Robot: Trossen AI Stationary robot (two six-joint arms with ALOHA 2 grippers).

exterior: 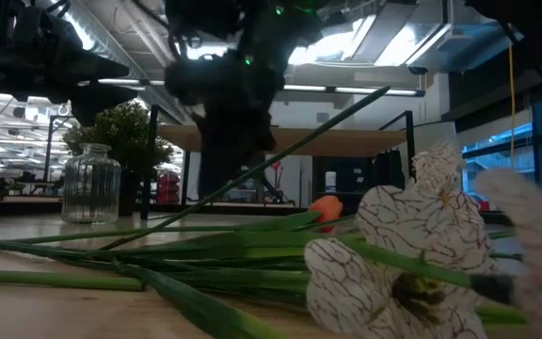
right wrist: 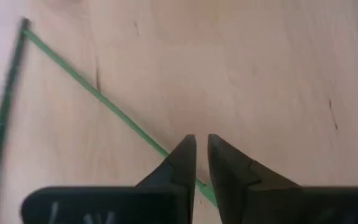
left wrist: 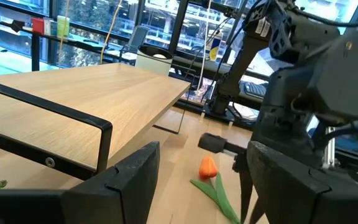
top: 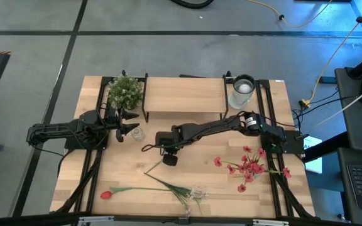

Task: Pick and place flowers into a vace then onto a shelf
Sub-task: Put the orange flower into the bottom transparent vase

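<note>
Near the centre of the high view, the right gripper (top: 166, 152) reaches across the table (top: 200, 182) from the right, its fingers (right wrist: 182, 163) nearly together above the thin green stem of the orange tulip (left wrist: 208, 167) — the stem (right wrist: 114, 112) runs slantwise over the wood and passes below the fingertips. From table height the stem lies low along the table, the orange bloom low near the middle of the frame. At left centre of the overhead frame the left gripper (top: 129, 130) waits with its fingers spread wide, just beside the clear glass jar (top: 137, 133) and below the potted plant (top: 125, 91). Upper centre holds the shelf (top: 184, 95). Along the lower edge lie the red tulip (top: 106, 194) and the white-blossom sprig (top: 195, 193) — the red spray (top: 250, 165) lies at the right.
</note>
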